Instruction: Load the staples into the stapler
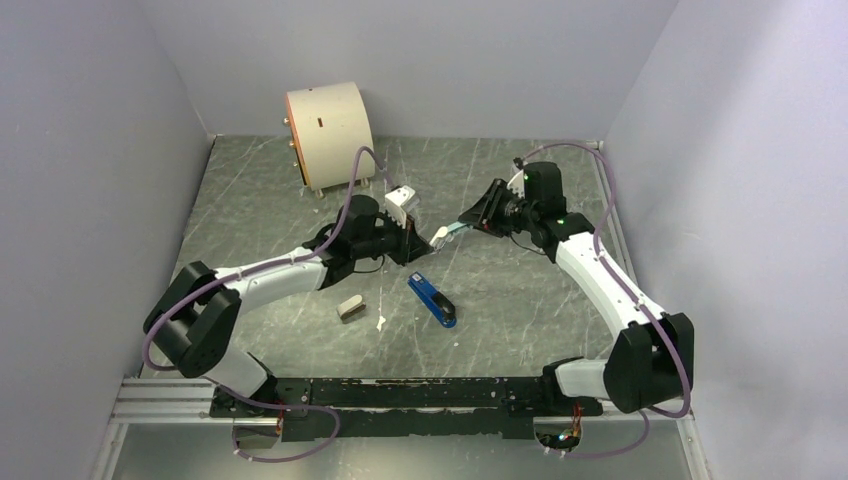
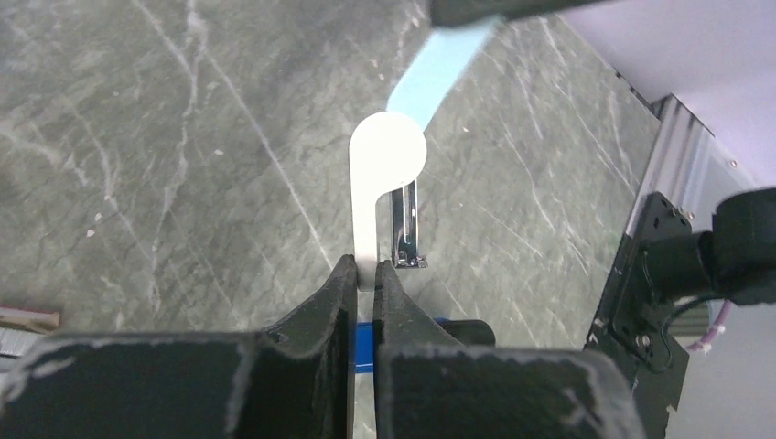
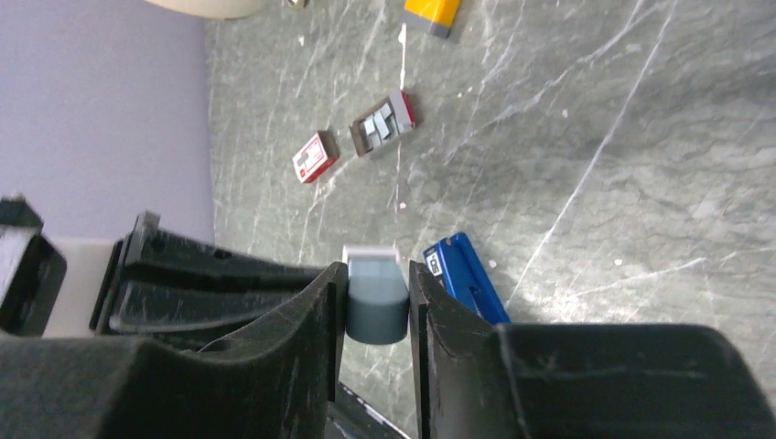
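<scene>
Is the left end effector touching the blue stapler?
Apart. Top view: bare table shows between the blue stapler and the left end effector.

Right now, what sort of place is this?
Looks like a walled robot test cell, probably a lab bench. The left arm and right arm are bolted to a rail at the near edge of a grey stone-look table, and plain lilac walls close it in on three sides.

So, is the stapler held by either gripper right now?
Yes, the white and light-blue stapler is above the table, with the left gripper holding it.
</scene>
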Motion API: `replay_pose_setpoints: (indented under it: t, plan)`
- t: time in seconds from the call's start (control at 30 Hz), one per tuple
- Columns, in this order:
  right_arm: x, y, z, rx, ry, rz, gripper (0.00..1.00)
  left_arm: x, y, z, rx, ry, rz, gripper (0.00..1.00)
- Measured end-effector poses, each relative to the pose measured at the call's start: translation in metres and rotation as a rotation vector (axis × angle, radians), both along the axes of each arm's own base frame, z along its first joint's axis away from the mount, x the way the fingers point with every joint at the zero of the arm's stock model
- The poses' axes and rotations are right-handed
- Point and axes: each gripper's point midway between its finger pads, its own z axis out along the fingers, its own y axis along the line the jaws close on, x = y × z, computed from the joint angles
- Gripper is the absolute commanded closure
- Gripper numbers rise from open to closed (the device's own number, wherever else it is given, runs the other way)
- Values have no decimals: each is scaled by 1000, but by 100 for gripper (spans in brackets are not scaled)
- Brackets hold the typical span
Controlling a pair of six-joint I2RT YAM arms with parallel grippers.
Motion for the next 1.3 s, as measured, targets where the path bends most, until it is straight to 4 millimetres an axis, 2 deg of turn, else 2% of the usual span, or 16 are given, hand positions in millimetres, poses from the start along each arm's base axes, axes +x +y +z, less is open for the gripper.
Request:
replay_pose_setpoints:
  t: [0.17, 0.3, 0.37, 0.47, 0.6, 0.73, 0.87, 1.03, 1.3]
  plan:
    - [8, -5, 2, 24, -21, 2, 59, -13, 0, 10, -16, -50, -51, 95]
    - [15, -7, 2, 41, -32, -5, 31, -16, 0, 8, -23, -30, -51, 95]
    - [15, -7, 0, 43, -33, -5, 22, -16, -1, 8, -33, -5, -35, 95]
    - [14, -8, -2, 47, -43, -9, 16, -15, -1, 7, -48, 38, -3, 95]
    - [10, -8, -3, 50, -60, -16, 13, -8, -4, 6, -73, 101, 52, 95]
    - [4, -1, -8, 48, -59, -21, 12, 1, -8, 7, -105, 167, 123, 95]
    - [-4, 15, -12, 37, -53, -11, 16, 7, -11, 6, -128, 218, 167, 95]
    - [-5, 26, -15, 10, -53, -49, 35, 7, -13, 3, -147, 266, 187, 95]
    - [5, 30, -37, -29, -23, -92, 52, 8, -15, 6, -173, 284, 195, 95]
